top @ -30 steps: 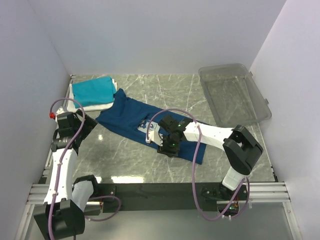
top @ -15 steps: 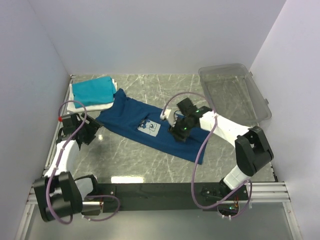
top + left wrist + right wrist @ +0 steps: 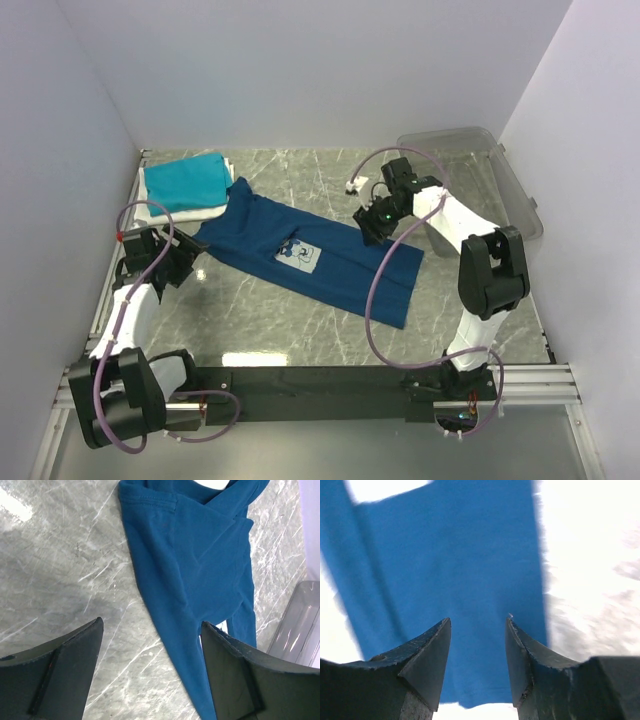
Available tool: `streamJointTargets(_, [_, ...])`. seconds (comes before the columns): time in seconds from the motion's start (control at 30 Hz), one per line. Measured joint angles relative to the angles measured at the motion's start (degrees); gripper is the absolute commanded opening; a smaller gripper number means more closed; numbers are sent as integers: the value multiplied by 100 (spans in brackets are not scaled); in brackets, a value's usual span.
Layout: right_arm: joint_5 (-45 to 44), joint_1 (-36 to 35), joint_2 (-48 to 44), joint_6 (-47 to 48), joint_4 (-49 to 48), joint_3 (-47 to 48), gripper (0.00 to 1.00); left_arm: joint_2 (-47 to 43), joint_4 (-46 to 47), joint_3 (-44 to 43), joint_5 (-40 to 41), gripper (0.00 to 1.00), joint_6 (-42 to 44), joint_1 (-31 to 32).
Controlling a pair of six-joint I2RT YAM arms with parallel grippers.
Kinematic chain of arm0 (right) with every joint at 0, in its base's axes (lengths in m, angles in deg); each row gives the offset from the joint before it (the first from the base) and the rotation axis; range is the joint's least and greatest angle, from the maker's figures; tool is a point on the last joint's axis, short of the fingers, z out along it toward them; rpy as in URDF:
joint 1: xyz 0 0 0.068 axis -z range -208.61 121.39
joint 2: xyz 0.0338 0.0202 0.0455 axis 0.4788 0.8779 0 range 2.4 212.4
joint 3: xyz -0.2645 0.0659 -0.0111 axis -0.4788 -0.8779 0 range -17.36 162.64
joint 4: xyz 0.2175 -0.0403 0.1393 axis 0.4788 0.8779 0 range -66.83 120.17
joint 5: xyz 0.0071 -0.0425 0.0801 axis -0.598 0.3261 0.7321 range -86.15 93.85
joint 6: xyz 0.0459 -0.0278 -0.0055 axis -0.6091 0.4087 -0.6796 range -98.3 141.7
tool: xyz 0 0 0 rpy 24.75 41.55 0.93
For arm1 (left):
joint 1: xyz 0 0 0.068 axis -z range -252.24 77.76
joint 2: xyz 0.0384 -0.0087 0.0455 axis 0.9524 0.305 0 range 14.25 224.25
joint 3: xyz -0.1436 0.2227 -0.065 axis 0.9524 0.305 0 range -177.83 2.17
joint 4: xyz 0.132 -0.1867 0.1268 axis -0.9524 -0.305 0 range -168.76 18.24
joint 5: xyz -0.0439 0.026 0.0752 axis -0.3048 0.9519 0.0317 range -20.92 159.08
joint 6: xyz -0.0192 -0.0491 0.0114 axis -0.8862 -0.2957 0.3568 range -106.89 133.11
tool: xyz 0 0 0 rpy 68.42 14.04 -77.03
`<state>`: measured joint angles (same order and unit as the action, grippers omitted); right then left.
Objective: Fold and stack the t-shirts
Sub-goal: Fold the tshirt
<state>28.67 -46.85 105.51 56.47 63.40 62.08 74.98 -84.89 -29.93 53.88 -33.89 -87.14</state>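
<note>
My right claw [image 3: 477,622], part open and empty, hovers over the navy t-shirt [image 3: 310,255] lying mid-table, my left claw [image 3: 150,624] wide and empty near its left end; folding seems pending, so next I should grip the cloth's edge.

Bare marble table [image 3: 290,325] lies open along my near side. The clear plastic bin [image 3: 475,180] stands right of my right gripper [image 3: 372,230]. The folded teal t-shirt [image 3: 185,180] and side wall [image 3: 70,220] stand close to my left gripper [image 3: 188,265].

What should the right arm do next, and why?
Probably lower the right gripper onto the edge of the navy t-shirt beneath it and pinch: the gripper hangs open above that cloth, holding nothing, and the shirt lies long and only partly folded.
</note>
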Motion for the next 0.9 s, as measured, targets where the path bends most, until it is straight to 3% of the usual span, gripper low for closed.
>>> streamJointTargets(0.13, [557,-208,-146,715,566,-210,54,-103,-4,96,-2,84,-4,-4])
streamJointTargets(0.3, [417,-1357,-1248,1141,588,-1742,54,-372,-63,166,-31,84,-28,-4])
streamJointTargets(0.43, [103,-2181,-1810,984,413,-2396,53,-590,-151,168,-66,84,-31,-9])
streamJointTargets(0.67, [-828,-2640,-1886,498,-310,-3110,52,-975,-256,282,-144,84,-48,-9])
streamJointTargets(0.9, [-1416,-2865,-1753,142,-750,-3215,48,-1298,-540,391,-146,84,-48,-9])
